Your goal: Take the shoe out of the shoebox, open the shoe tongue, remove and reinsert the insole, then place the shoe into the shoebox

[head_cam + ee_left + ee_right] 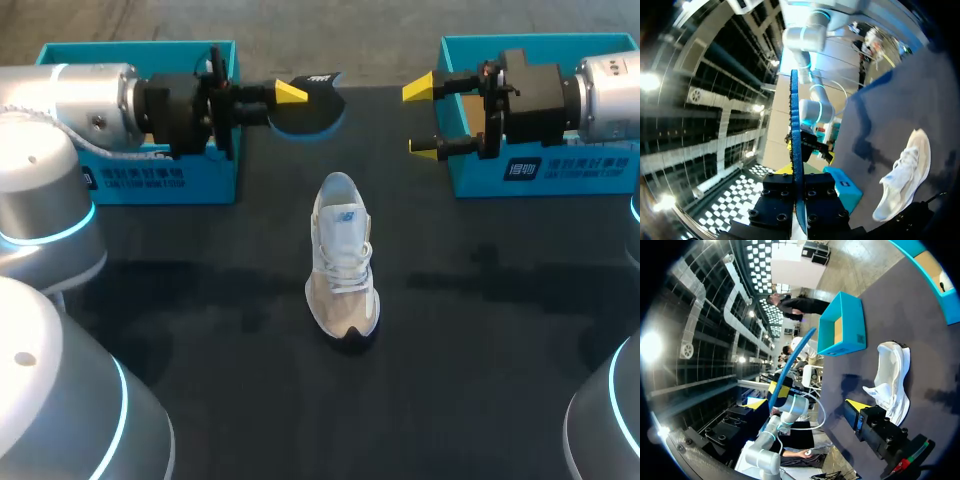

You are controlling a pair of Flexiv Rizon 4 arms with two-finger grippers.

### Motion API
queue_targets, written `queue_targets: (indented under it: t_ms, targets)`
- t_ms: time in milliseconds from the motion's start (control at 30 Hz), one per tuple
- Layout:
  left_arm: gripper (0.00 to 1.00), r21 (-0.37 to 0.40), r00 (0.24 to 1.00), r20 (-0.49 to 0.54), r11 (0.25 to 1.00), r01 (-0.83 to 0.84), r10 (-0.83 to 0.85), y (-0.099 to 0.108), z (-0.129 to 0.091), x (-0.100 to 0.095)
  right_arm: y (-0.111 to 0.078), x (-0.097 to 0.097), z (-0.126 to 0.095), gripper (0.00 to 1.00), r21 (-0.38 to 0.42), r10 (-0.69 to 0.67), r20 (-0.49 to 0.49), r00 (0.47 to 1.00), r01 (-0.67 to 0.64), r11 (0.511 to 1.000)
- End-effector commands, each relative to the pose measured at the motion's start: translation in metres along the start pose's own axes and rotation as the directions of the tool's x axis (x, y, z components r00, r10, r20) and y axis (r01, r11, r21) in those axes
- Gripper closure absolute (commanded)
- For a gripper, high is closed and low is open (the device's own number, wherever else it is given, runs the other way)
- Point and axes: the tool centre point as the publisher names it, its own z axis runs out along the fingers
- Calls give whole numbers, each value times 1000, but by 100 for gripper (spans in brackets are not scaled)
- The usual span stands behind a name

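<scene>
Roughly midway through the task, judging by the layout. Out of its box and resting on its sole near the middle of the dark table (pixel 480 330): a white and beige sneaker (pixel 342 262), toe toward the robot, touched by neither arm. Laces loose over the throat; tongue position too small to judge with confidence. Already out of the shoe: a dark insole with a blue edge (pixel 310 103), held in the air over the far side of the table, between two teal shoeboxes and well apart from the sneaker. Left to do, by that reading: slide the insole back in, then set the sneaker into a shoebox.

Left gripper (pixel 288 95): clamped on one end of the insole, fingers pressed against both faces. In the left wrist view, visible edge-on as a thin blue line rising straight out from between the closed fingers. Positioned just in front of the left shoebox (pixel 160 180), pointing toward the middle of the table.

Right gripper (pixel 421 118): yellow tips spread wide, nothing between them, touching nothing. Hovering in front of the right shoebox (pixel 540 170), facing the insole across a clear gap.
</scene>
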Motion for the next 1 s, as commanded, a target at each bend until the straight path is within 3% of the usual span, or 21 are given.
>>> queue_targets:
  t_ms: [33,233,333,467,500,1000]
  targets:
    - [100,27,924,-76,926,377,-374,-6,-7,-7,0,0,2,0,-1,1,2,1000,-1,1000]
    - [100,-36,752,-135,761,647,-646,-14,-10,1,0,0,2,0,-1,1,2,1000,-1,1000]
    - [100,-69,651,-104,659,749,-752,-16,-10,4,0,0,2,0,-1,1,2,1000,-1,1000]
    - [100,-68,520,-87,526,848,-850,-19,-9,2,0,0,2,0,-1,1,2,1000,-1,1000]
    - [100,-49,458,-72,461,886,-886,-21,-9,0,0,0,2,0,-1,1,2,1000,-1,1000]
    - [100,-49,458,-72,461,886,-886,-21,-9,0,0,0,2,0,-1,1,2,1000,-1,1000]
